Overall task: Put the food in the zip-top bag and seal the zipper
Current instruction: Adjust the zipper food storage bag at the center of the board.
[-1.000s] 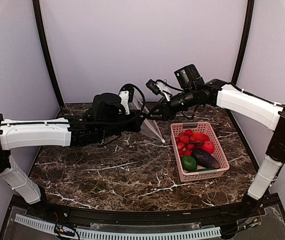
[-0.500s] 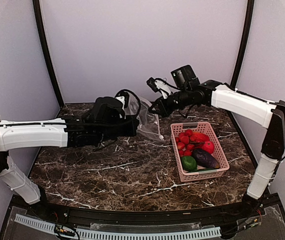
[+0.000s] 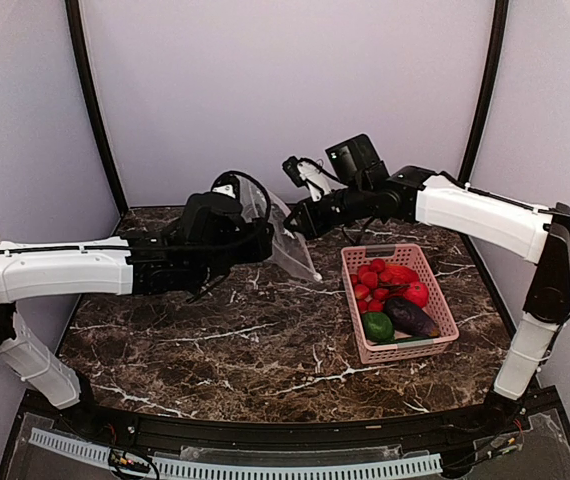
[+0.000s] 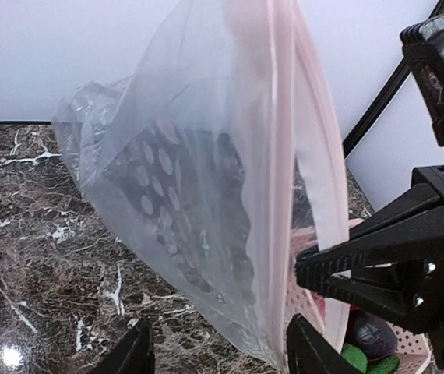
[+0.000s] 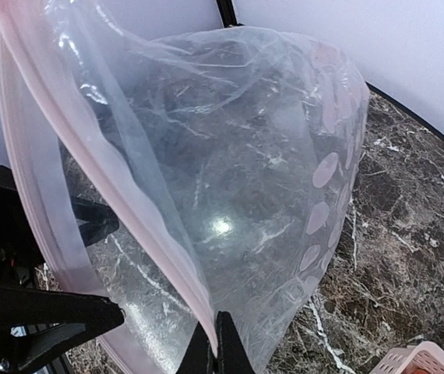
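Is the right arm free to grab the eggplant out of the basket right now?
Probably not yet: the right tool is shut on the zip-top bag, holding it up. The eggplant lies uncovered in the pink basket.

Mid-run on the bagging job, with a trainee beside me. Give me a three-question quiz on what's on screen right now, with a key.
1. True or false: some of the food is already inside the zip-top bag.
2. Which claw pinches the bag's zipper? A) left B) right C) neither
3. What holds the eggplant?

Key
1. False: all of it lies in the pink basket.
2. B: the right claw is shut on the strip, while the left claw stands open.
3. The pink basket.
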### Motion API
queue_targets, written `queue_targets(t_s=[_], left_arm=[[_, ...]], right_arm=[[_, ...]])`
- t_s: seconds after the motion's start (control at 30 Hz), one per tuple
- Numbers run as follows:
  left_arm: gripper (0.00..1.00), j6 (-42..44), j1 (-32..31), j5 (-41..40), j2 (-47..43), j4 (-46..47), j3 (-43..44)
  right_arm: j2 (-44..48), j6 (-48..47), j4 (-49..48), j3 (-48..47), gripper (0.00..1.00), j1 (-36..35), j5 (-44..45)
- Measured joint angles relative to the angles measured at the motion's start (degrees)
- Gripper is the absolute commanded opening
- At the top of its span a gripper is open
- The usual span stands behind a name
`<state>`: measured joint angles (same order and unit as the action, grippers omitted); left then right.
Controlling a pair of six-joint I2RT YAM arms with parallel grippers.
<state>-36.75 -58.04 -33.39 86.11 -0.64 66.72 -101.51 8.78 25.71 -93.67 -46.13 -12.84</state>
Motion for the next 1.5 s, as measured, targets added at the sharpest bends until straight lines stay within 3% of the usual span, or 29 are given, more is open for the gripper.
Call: queue_targets(t_s=[0.4,0.47,0.77,1.0,1.17,1.3,1.5], left_arm=[[0.53,-1.8,0.0,-0.7,4.7,1.7,3.6],[0.48,-2.4,0.0,-0.5,7.3,0.2,6.1],[0.03,-6.8,0.0,-2.6,11.5,-7.6,10.3],[0.01,-5.1,0.0,-7.9,3.2,-8.8,4.2],[0.01,-0.5,0.0,-9.6,-0.8,-7.4,3.9],[0.01,4.5,0.0,-9.2,-0.4,-8.1,4.2],[0.01,13.3,2.0,-4.8,1.7,-16.5,9.6]], right_arm=[[0.0,3.4,0.0,-0.1,0.00,0.1,2.6],[0.0,3.8,0.0,-0.1,0.00,0.1,2.9],[0.0,5.1,0.0,-0.1,0.00,0.0,9.0],[0.7,5.8,0.1,1.4,0.00,1.0,18.4],[0.7,6.0,0.2,1.4,0.00,1.3,17.4],[0.9,3.6,0.4,1.4,0.14,1.6,10.5],[7.7,-4.0,1.4,6.2,0.45,6.3,-3.6]])
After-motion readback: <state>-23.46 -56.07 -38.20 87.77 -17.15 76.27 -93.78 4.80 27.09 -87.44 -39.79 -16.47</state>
